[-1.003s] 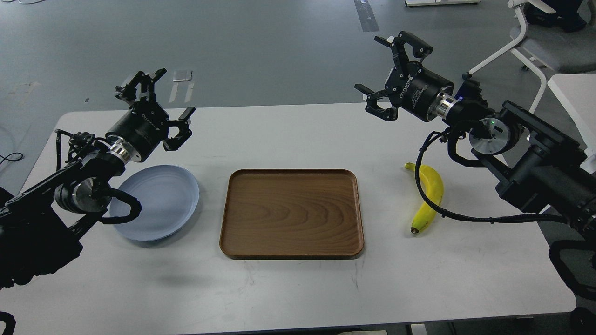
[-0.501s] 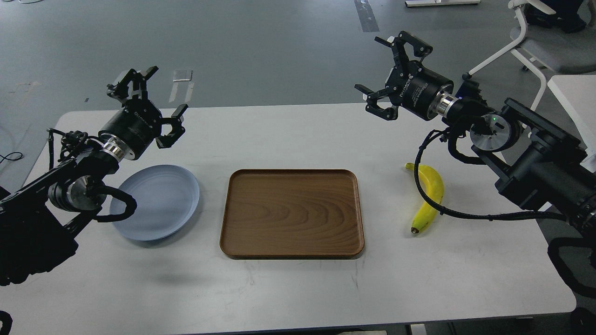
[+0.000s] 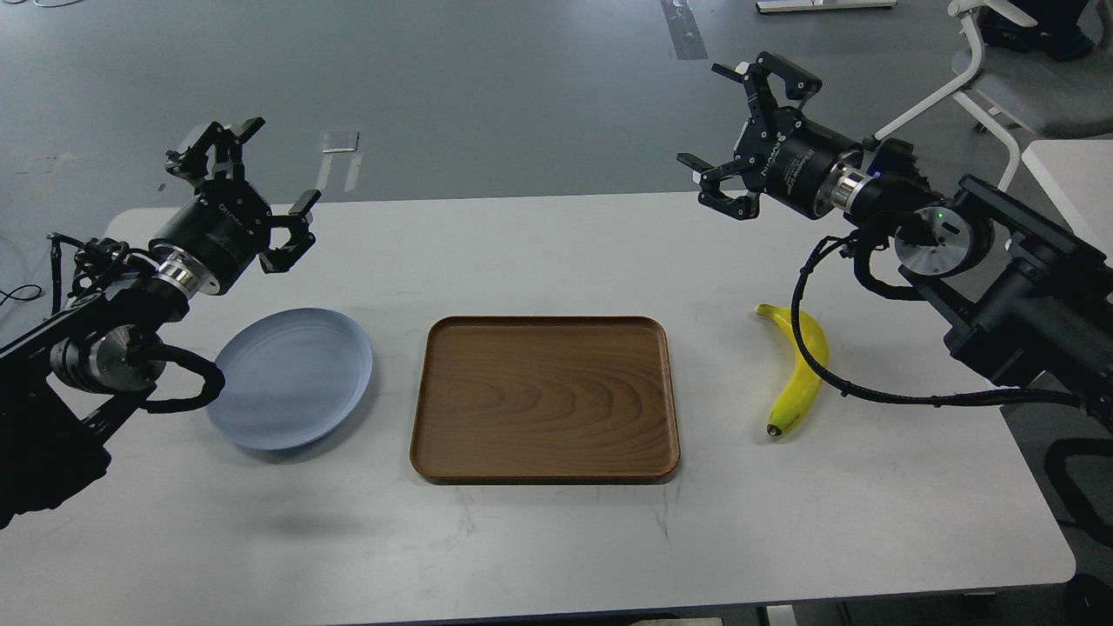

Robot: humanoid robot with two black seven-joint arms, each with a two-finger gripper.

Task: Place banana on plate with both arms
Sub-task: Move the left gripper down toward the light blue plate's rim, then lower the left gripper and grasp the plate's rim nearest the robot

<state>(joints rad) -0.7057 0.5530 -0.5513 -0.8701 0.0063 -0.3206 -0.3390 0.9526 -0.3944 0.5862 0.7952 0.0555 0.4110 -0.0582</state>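
The banana (image 3: pixel 802 369) lies flat on the white table (image 3: pixel 539 539), to the right of the wooden tray (image 3: pixel 544 398) and apart from it. Its greenish stem points away from the robot and its dark tip points toward the near edge. A black cable (image 3: pixel 835 382) from the right arm crosses over the upper half of the banana. Nothing grips the banana.

The plate (image 3: pixel 291 378) sits on the table to the left of the tray, well apart from the banana. It holds nothing. The tray between them also holds nothing.

The right gripper (image 3: pixel 739 130) hangs in the air above the far edge of the table, beyond the banana and a little to its left, well clear of it. Its fingers are spread wide and hold nothing.

The left gripper (image 3: pixel 243 187) hangs above the far left part of the table, beyond the plate and not touching it. Its fingers are likewise spread wide with nothing between them. The left arm's cable loop (image 3: pixel 178 387) lies just beside the plate's left rim.

Behind the table is grey floor, and a white chair (image 3: pixel 1000 78) stands at the upper right, with 1 more white tabletop (image 3: pixel 1074 187) at the right edge.
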